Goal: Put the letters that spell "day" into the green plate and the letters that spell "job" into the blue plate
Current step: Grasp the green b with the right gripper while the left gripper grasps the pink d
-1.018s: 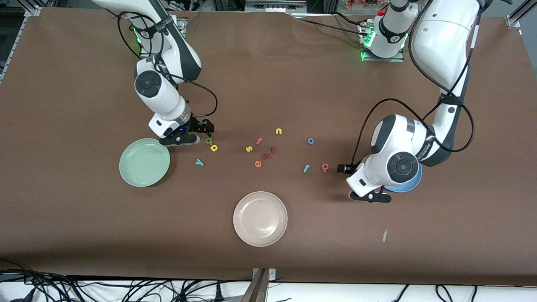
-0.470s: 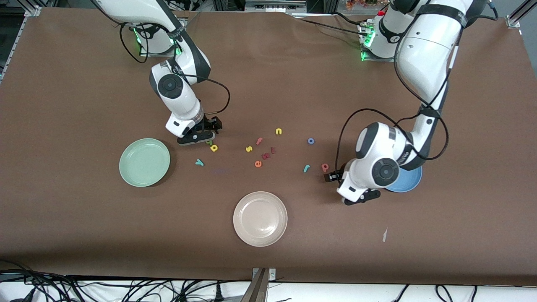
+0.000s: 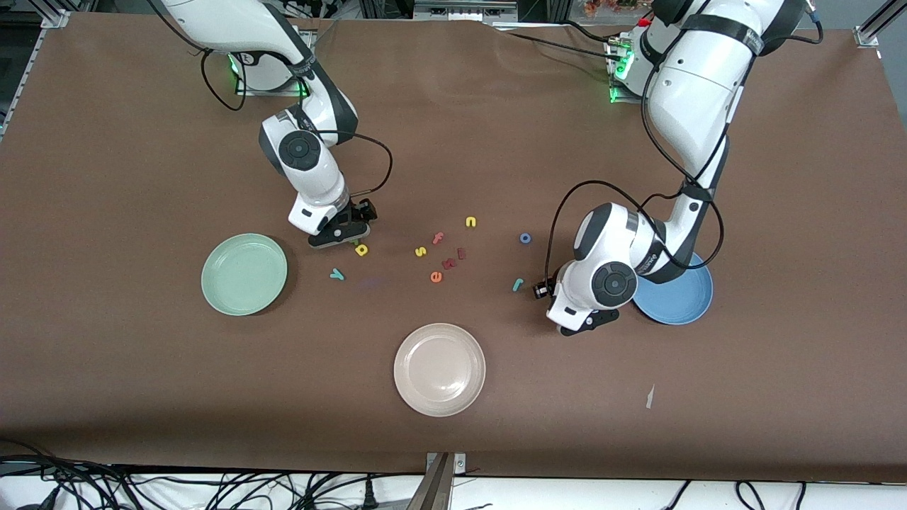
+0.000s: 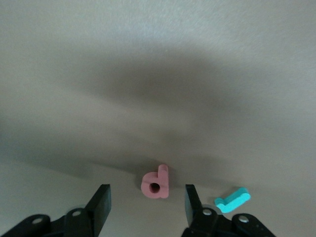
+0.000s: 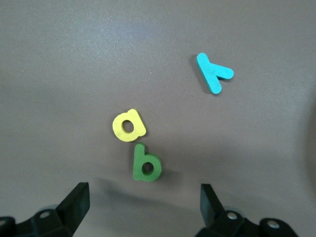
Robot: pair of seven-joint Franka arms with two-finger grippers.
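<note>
The left gripper [image 4: 145, 207] hangs low with fingers apart, bracketing the pink letter [image 4: 156, 182] beside the teal hook [image 4: 232, 200], near the blue plate [image 3: 677, 301]. The right gripper [image 5: 143, 205] is spread wide over the green letter [image 5: 146, 165], which touches the yellow letter [image 5: 128, 125] (the teal y [image 5: 213, 72] lies apart), near the green plate [image 3: 244, 273]. A pinch there could drag the yellow neighbour or flip the thin foam.

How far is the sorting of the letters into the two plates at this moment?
Done: nothing; the green plate and the blue plate hold no letters. In hand: the left gripper stands open around the pink letter, the right gripper open over the green letter. Left: all the letters, including the blue o.
</note>
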